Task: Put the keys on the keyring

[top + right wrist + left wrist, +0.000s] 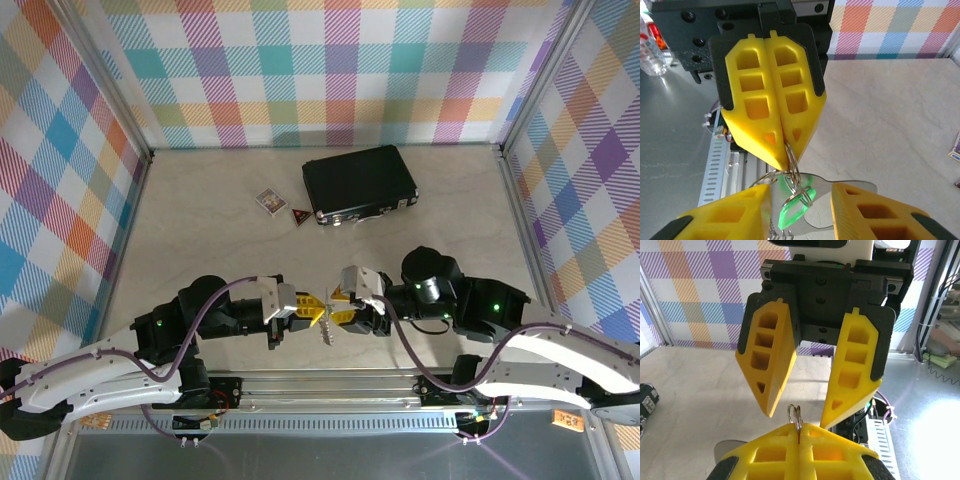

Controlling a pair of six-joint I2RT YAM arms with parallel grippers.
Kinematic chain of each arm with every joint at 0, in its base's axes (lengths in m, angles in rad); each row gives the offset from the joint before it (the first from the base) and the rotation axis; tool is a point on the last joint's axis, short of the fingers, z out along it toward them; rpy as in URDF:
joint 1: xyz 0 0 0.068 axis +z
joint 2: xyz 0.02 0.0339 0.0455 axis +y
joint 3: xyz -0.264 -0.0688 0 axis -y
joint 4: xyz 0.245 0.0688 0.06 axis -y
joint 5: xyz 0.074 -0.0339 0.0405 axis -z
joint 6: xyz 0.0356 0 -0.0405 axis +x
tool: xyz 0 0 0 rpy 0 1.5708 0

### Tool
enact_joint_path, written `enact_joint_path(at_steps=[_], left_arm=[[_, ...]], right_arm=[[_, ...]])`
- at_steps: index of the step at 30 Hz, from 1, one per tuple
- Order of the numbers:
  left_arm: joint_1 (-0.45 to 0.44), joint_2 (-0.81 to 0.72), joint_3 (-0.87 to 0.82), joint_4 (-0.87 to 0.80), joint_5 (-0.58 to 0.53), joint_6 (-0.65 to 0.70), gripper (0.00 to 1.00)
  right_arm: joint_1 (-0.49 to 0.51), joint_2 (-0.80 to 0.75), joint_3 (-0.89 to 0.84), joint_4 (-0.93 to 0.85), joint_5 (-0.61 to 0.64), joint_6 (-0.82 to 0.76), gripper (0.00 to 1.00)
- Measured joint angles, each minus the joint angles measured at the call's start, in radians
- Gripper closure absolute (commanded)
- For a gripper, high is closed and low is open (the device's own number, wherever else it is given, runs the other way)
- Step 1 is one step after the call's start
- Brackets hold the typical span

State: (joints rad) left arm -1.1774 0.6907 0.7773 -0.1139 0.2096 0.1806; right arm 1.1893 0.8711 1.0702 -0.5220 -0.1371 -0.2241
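My left gripper (311,313) and right gripper (337,306) meet tip to tip above the table's near edge. The left gripper (799,429) is shut on the silvery wire loops of the keyring (796,414), which poke up between its pads. In the right wrist view the keyring (796,167) hangs out of the left gripper's shut yellow fingers (765,100). A key with a bright green head (792,212) dangles from it against a flat silvery piece (850,192). The right gripper (800,186) stands open, one finger on each side of the key, touching nothing. From above, the metal bunch (325,330) hangs between the grippers.
A black rectangular case (360,183) lies at the back of the table, with a small patterned card box (268,202) and a red triangular tag (299,214) to its left. Plaid walls close in three sides. A metal rail (330,385) runs along the near edge.
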Motion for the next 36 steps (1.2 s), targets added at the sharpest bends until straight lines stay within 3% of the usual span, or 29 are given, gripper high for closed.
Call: enact_joint_path(at_steps=[5,13,22,36], left_arm=[[0.0,-0.013,0.0,0.039,0.023,-0.012,1.0],[0.0,-0.014,0.003,0.047,0.045,-0.034,1.0],[0.0,-0.014,0.003,0.065,0.079,-0.039,1.0],[0.0,-0.019,0.003,0.068,0.113,-0.061,1.0]], right_arm=[[0.002,-0.058,-0.024,0.023,-0.018,0.026,0.74],[0.002,-0.069,-0.028,0.037,-0.04,0.045,0.65],[0.002,-0.069,-0.029,0.066,-0.047,0.052,0.68],[0.002,-0.043,-0.029,0.074,-0.078,0.047,0.99]])
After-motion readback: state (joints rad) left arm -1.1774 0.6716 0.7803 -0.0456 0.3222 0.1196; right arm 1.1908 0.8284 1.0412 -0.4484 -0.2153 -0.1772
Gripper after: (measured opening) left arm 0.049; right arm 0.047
